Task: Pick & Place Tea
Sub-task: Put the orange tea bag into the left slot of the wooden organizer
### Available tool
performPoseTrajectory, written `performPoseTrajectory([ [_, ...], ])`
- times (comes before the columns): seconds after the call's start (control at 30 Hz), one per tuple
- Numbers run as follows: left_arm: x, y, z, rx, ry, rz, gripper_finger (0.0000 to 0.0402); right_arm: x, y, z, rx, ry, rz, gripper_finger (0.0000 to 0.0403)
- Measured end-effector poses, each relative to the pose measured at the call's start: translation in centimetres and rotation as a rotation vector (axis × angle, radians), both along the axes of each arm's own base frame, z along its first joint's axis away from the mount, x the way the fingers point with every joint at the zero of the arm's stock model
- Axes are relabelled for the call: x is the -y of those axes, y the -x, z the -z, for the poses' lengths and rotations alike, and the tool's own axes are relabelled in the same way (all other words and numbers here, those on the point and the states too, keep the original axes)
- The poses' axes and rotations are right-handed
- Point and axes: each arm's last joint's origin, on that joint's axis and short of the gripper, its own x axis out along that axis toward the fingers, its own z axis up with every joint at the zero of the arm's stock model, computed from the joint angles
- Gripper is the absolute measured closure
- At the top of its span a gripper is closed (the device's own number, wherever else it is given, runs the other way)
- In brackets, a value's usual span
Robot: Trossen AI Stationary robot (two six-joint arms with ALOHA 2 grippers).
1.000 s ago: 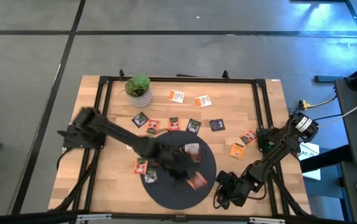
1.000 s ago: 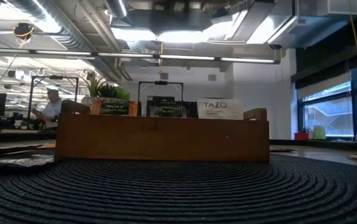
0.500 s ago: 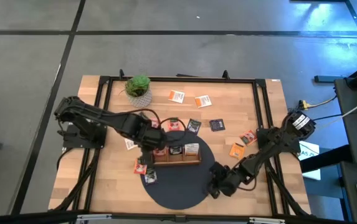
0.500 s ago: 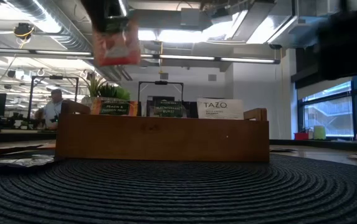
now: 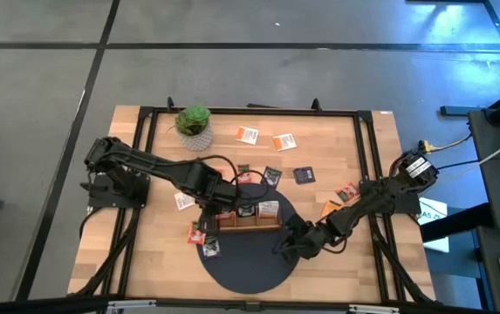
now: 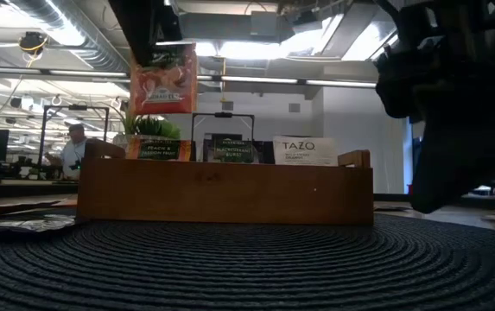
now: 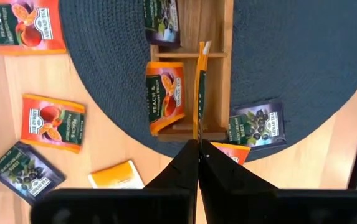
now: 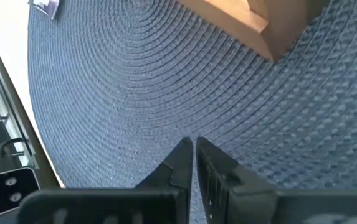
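A red-orange tea packet (image 6: pixel 162 79) hangs above the left end of the wooden tray (image 6: pixel 225 192), with my left gripper (image 7: pixel 198 149) shut on it. The left wrist view shows this packet edge-on (image 7: pixel 200 93). The tray (image 5: pixel 271 228) stands on a dark round mat (image 5: pixel 250 262) and holds upright packets (image 6: pixel 305 151). More tea packets lie flat around it (image 5: pixel 247 134) (image 5: pixel 332 209) (image 7: pixel 52 122). My right gripper (image 8: pixel 192 149) is shut with nothing in it, low over the mat near the tray's right end (image 5: pixel 284 247). My left gripper pinches the packet's top edge (image 6: pixel 162 47) between its two fingers, which come from above and point down. The packet hangs upright below the fingers (image 7: pixel 198 134), clear of the tray, over its left compartment.
A small potted plant (image 5: pixel 195 125) stands at the table's far left. A black frame (image 5: pixel 250 111) runs round the tabletop. Loose packets lie on the wood to the left (image 5: pixel 199 233) and right (image 5: pixel 347 191) of the mat. One packet leans in the tray's left compartment (image 7: pixel 164 96).
My left gripper has swung with the packet from over the mat's near part to above the tray's left end and tipped to point down; the packet now hangs upright there. My right gripper, still shut, has moved across the mat toward the table's left, nearer the tray.
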Motion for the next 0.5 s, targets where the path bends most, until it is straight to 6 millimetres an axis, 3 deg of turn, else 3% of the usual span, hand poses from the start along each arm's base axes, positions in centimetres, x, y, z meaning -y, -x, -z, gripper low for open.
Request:
performPoseTrajectory([
  [0.5, -0.75, -0.31, 0.08, 0.006, -0.004, -0.010, 0.0399, 0.02, -0.01, 0.00, 0.000, 0.000, 0.000, 0.0378],
])
